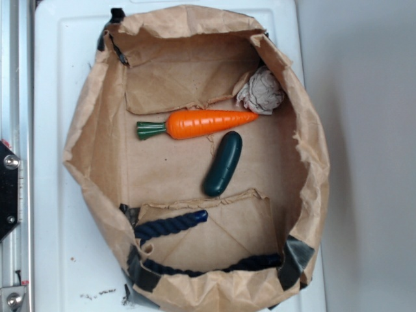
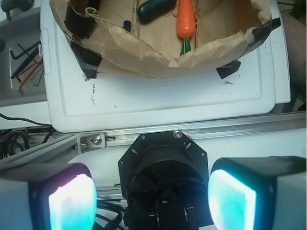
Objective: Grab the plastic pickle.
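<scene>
Glossy dark green plastic pickle [image 1: 223,164], capsule-shaped with rounded ends, lies untouched while the gripper [image 2: 152,194] stands spread.

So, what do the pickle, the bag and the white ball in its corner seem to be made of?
The plastic pickle: probably hard plastic, since it is smooth dark green with a soft shine. The bag: brown paper, matte, creased, torn at the rim. The white ball: apparently crumpled paper or tissue, though this is less certain.
</scene>
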Motion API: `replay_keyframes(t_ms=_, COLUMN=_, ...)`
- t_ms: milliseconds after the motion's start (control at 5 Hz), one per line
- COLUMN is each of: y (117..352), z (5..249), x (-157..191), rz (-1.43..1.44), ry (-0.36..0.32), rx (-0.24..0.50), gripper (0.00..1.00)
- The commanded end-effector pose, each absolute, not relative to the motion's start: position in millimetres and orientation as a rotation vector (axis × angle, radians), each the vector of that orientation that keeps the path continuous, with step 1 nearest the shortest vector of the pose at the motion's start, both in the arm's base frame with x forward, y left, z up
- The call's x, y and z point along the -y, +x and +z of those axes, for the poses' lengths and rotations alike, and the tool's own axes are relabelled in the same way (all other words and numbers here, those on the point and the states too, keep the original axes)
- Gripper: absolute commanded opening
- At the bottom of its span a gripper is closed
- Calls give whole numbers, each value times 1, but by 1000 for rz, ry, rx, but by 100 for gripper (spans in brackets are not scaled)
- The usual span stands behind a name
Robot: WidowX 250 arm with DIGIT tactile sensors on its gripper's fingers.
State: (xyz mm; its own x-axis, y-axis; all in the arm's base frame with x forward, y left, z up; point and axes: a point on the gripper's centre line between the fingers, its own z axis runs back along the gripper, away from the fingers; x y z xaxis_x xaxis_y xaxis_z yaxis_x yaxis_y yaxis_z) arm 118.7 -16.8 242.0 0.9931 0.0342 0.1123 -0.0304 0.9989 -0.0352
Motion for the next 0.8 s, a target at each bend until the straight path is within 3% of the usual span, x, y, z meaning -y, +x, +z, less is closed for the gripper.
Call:
replay_keyframes(t_ms=0, y=119, z=242, x=17, rz=32, ry=-33, rx=113, gripper=100)
replay_keyframes(t_ms=600, y=187, z=232, x=32, rz=221, ry=70, rx=169, gripper=100)
